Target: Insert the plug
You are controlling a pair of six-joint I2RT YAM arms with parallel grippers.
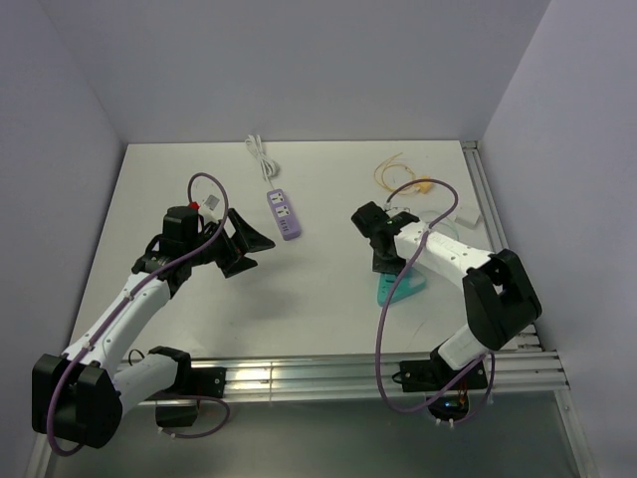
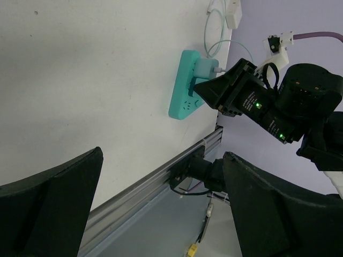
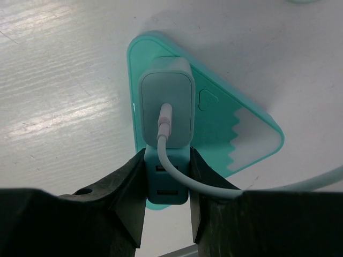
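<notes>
The yellow-tan plug [image 1: 424, 185] lies at the back right on its thin looped yellow cable [image 1: 390, 169], apart from both grippers. The purple power strip [image 1: 284, 214] lies at the table's middle back. My right gripper [image 1: 386, 263] is shut on a teal plug block with USB ports at a teal power strip [image 3: 252, 134], its fingers [image 3: 128, 187] pressing both sides. A pale charger block [image 3: 166, 104] with a white cable sits plugged into that strip. My left gripper [image 1: 244, 242] is wide open and empty, held above the table left of the purple strip.
The purple strip's white cord [image 1: 261, 154] runs toward the back wall. A small white adapter [image 1: 466, 215] lies near the right edge. An aluminium rail [image 1: 328, 376] borders the table's front. In the left wrist view the teal strip [image 2: 182, 91] sits by the rail.
</notes>
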